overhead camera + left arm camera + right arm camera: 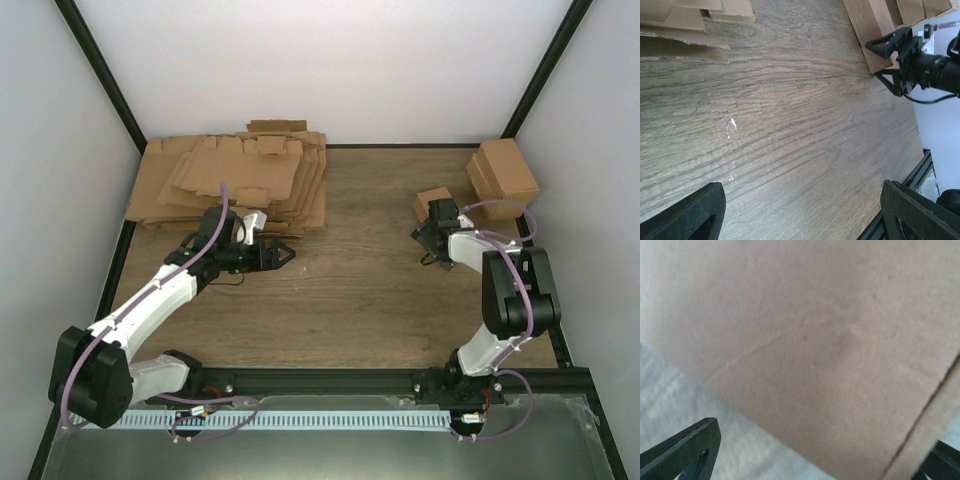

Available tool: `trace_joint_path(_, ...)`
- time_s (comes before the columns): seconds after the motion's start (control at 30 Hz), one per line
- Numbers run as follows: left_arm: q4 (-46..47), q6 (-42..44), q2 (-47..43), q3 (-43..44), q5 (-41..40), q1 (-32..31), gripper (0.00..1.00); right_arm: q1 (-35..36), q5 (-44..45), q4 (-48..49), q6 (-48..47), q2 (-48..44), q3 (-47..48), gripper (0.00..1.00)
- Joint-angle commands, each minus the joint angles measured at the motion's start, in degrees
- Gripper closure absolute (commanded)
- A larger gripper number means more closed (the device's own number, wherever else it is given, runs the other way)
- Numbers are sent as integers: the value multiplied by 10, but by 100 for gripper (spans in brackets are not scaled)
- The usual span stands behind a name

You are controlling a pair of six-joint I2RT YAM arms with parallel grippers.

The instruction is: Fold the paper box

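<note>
Nearest my overhead camera, along the bottom edge of the frame, sit both arm bases.

1. Left arm: runs diagonally from the lower left toward centre frame, white forearm stretched out low over the table (350, 290). The left gripper (275, 255) points toward the right of the frame, just below the near edge of the pile of flat cardboard sheets (235, 180). Fingers stand wide apart with nothing between them. My left wrist view shows only bare wood grain between the two black fingertips (690, 215).

2. Right arm: rises from the lower right, bends sharply at the elbow at right of frame, then doubles back up and left. The right gripper (435, 225) is tipped down at the paper box.

3. Paper box (432, 203): a small closed brown carton, right of centre in the overhead view, resting on the table. In my right wrist view it fills nearly the whole frame, blurred with closeness, a crease running across its face. The black fingers (685, 450) sit spread at the bottom corners, not clamped on it. I cannot tell whether either finger touches it.

4. Larger brown carton (503, 170): upper right of the overhead frame, apart from the paper box.
</note>
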Motion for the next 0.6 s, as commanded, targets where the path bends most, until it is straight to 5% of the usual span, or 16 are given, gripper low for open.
trace_joint_path(0.0, 11, 0, 5, 17, 5, -1, 12, 4, 64, -18, 64, 57, 68, 8)
trace_joint_path(0.37, 9, -3, 1, 11, -1, -1, 12, -55, 72, -53, 75, 154, 200, 12)
trace_joint_path(0.57, 10, -4, 1, 13, 0, -1, 12, -17, 70, -29, 32, 81, 128, 4)
